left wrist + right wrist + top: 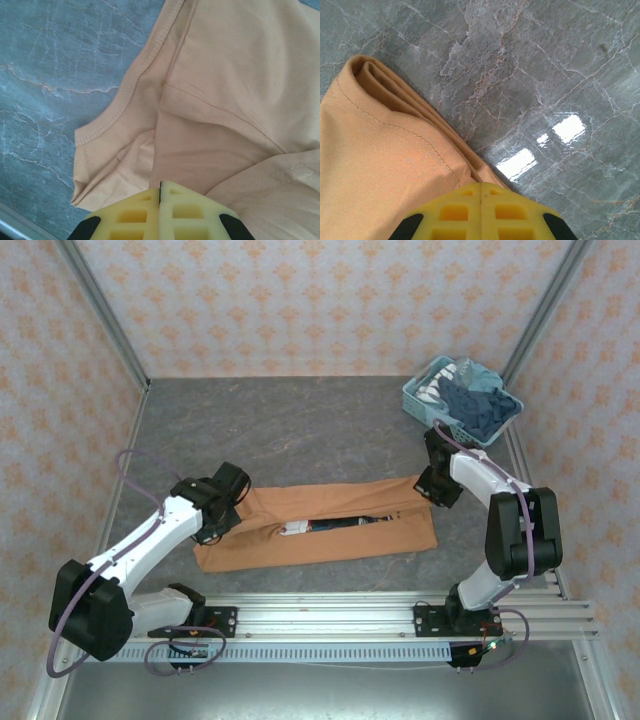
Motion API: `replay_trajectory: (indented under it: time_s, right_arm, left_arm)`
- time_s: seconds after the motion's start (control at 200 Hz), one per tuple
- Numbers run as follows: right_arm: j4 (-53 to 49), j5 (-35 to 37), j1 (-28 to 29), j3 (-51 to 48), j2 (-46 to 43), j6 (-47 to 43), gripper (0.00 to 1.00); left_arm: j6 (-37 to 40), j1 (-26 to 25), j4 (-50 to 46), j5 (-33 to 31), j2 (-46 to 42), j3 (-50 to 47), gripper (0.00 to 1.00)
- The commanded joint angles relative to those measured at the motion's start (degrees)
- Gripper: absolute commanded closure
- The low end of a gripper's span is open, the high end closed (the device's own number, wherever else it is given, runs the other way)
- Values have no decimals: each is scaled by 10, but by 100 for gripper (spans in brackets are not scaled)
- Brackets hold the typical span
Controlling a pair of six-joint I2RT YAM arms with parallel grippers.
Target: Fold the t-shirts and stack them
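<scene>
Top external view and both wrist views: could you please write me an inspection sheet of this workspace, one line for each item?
Surface: grey marbled table, glossy, with bright reflections near the right tool.
Job's things: orange-tan t-shirt lies as a long folded strip between the arms; dark blue garments and something pale are heaped in the basket.
Clutter: light-blue lattice basket at the far right corner.
Tools: left tool shut, over the shirt's left end; right tool shut, at its right end.
Cables: purple cable loops beside the left arm.
Surroundings: patterned walls, metal frame posts.
</scene>
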Motion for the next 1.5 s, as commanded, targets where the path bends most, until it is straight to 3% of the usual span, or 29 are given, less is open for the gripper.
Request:
replay_trajectory:
  time_s: [0.0, 0.145, 0.205, 0.295, 0.41, 0.465, 0.686, 0.861, 1.156, 1.256, 1.496]
  right_arm:
    - [-32, 8, 2, 10, -15, 4, 99]
    - [-40, 16, 3, 0, -28, 6, 97]
    - [-40, 17, 3, -8, -27, 8, 85]
    - [-57, 38, 3, -9, -28, 19, 69]
    - [-55, 63, 3, -10, -58, 24, 57]
    - [-50, 54, 3, -3, -63, 17, 56]
    - [3, -15, 39, 15, -41, -1, 73]
    - [35, -62, 55, 13, 7, 10, 77]
    - [4, -32, 53, -16, 46, 11, 74]
    - [5, -30, 53, -17, 49, 10, 73]
    - [0, -21, 53, -4, 51, 8, 73]
  left_arm:
    - [-10, -3, -38, -46, 10, 13, 100]
    - [-13, -7, -46, -51, 15, 13, 100]
    - [-20, -10, -47, -48, 14, 6, 100]
    - [-33, -9, -62, -55, 15, 4, 79]
    - [-37, -11, -68, -63, 4, 25, 48]
    - [-33, -11, -57, -59, -1, 39, 45]
    - [-10, -11, 61, 29, 58, 75, 47]
    - [4, -12, 115, 59, 152, 100, 47]
    - [51, -28, 179, 103, 229, 86, 50]
    - [53, -37, 168, 100, 240, 78, 55]
    - [52, -55, 146, 89, 238, 77, 80]
